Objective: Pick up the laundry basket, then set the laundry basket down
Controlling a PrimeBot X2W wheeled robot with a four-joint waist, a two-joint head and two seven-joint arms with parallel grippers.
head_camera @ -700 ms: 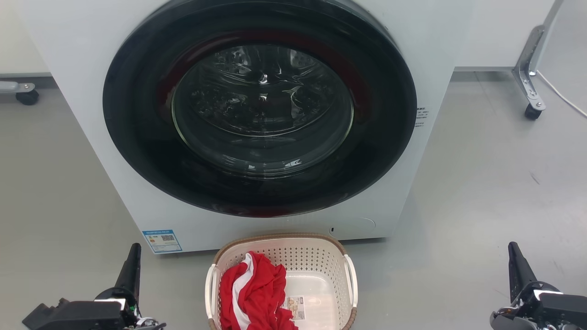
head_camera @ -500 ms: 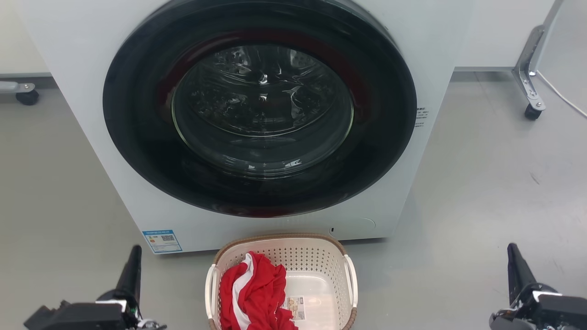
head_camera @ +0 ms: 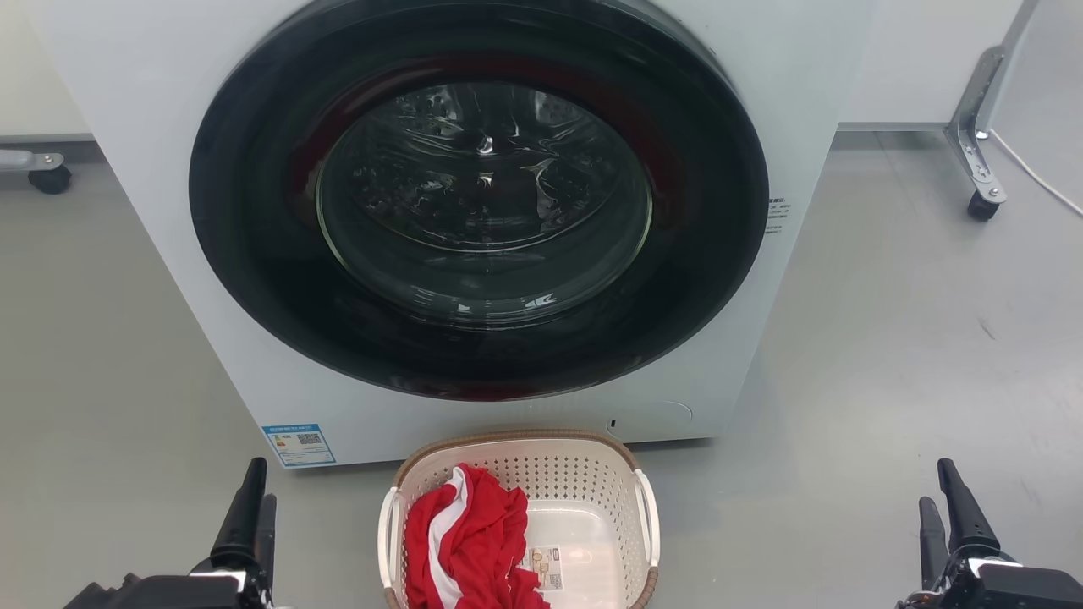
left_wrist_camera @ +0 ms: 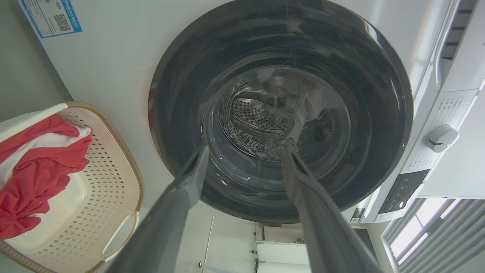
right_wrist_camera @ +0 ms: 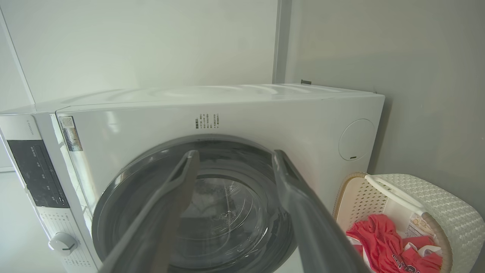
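Cream-white plastic with small holes and a brown woven-look rim: the laundry basket [head_camera: 558, 475] stands on the grey floor [head_camera: 888, 355], just in front of the white washing machine [head_camera: 127, 93] and below its round dark door [head_camera: 478, 194], which is closed. A red cloth [head_camera: 461, 541] with a white stripe lies bunched in the basket's left half, and a small label [head_camera: 543, 567] shows on the bare bottom beside it.

The left pincer [head_camera: 263, 480] is low on the basket's left and the right pincer [head_camera: 936, 482] low on its right, both apart from the basket. In each wrist view the two dark fingers stand spread, holding nothing, and point toward the washer door.
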